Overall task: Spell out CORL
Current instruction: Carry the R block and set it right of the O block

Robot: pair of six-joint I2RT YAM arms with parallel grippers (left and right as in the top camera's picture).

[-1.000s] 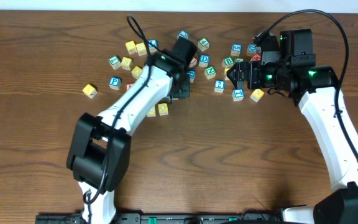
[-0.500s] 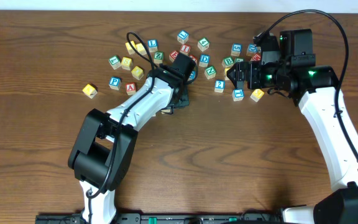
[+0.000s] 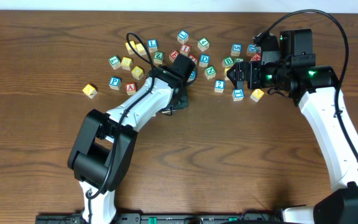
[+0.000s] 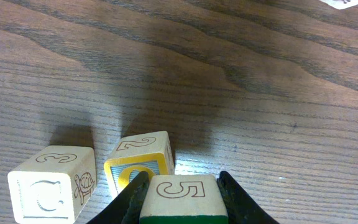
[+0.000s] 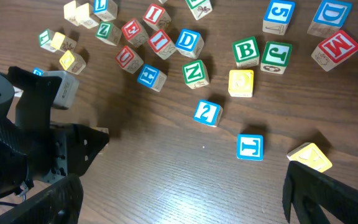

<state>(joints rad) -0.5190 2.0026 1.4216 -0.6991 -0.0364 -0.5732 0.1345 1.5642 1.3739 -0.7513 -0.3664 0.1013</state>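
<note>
My left gripper is shut on a wooden block with a "5" on top and a green front face, low over the table. Just ahead of it stands a block with a yellow O face, touching or nearly touching the held block. A block with a C face and a turtle stands to its left. In the overhead view my left gripper is mid-table and my left arm covers these blocks. My right gripper is wide open and empty, hovering near the loose blocks.
Several loose letter blocks lie at the back of the table. The right wrist view shows a green B, green N, blue D, red M, blue T and a yellow block. A yellow block sits apart at the left.
My left gripper has swung and moved a little toward the front with its block, so the arm now covers the two pale blocks. The right arm has not moved.
</note>
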